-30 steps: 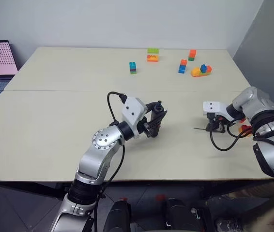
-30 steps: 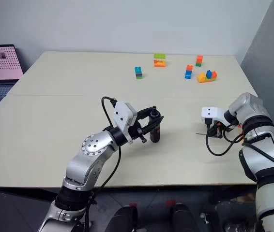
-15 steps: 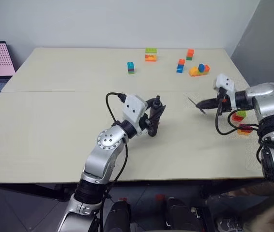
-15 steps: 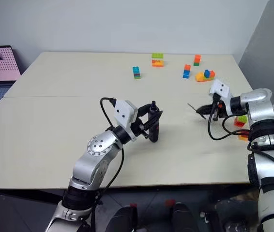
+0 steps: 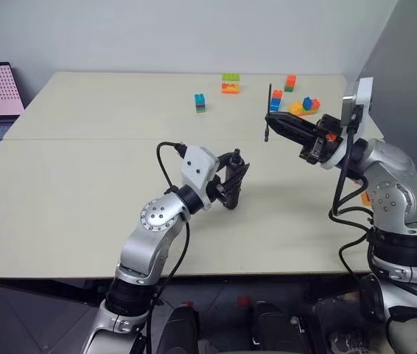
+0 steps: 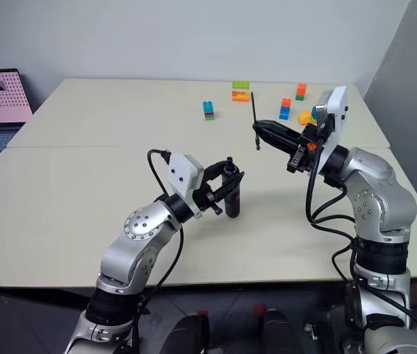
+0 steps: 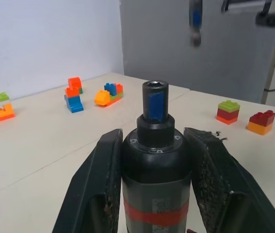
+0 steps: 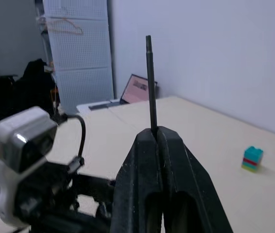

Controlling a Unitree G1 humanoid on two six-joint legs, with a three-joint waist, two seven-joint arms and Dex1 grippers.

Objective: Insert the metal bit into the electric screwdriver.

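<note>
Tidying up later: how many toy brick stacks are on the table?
7. Five at the far side: green-orange, teal, blue-orange, red-green, orange-blue-red. Two by the right edge: green-red, red-orange. More may hide behind arms.

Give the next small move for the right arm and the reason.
Probably bring the right tool toward the electric screwdriver and tilt the metal bit to line up with its open socket. The bit is pinched, standing upright, well apart from the screwdriver held in the left tool.

Silver arms, blk cables, blk fingers [image 7: 98,184]
</note>
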